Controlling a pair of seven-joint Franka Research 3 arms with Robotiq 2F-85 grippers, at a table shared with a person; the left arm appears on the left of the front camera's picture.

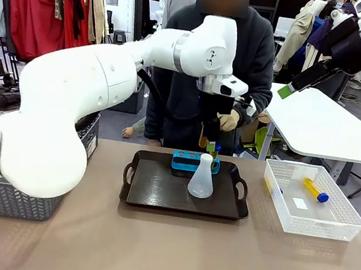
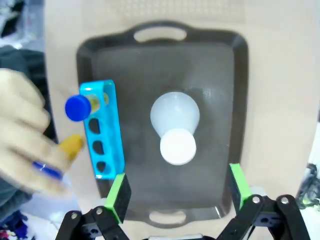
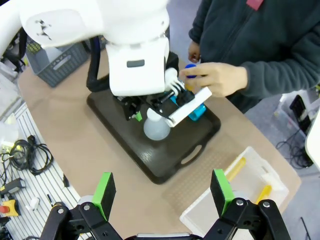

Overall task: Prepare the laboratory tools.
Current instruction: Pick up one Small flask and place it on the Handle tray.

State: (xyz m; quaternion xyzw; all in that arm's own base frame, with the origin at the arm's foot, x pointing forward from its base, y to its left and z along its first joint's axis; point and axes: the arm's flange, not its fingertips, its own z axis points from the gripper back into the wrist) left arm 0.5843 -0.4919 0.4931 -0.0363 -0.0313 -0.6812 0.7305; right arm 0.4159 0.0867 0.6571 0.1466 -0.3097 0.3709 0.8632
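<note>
Left gripper status?
Jaws apart above flask, mid-tray, apparently leaving it free-standing.
Tubes?
One in rack, tray's far edge; hand held another, presumably for loading.

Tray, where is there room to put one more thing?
Bare tray floor lies left of the flask, up to the left handle, and along the near rim. The far edge is crowded: rack, a tube, the person's hand.
</note>
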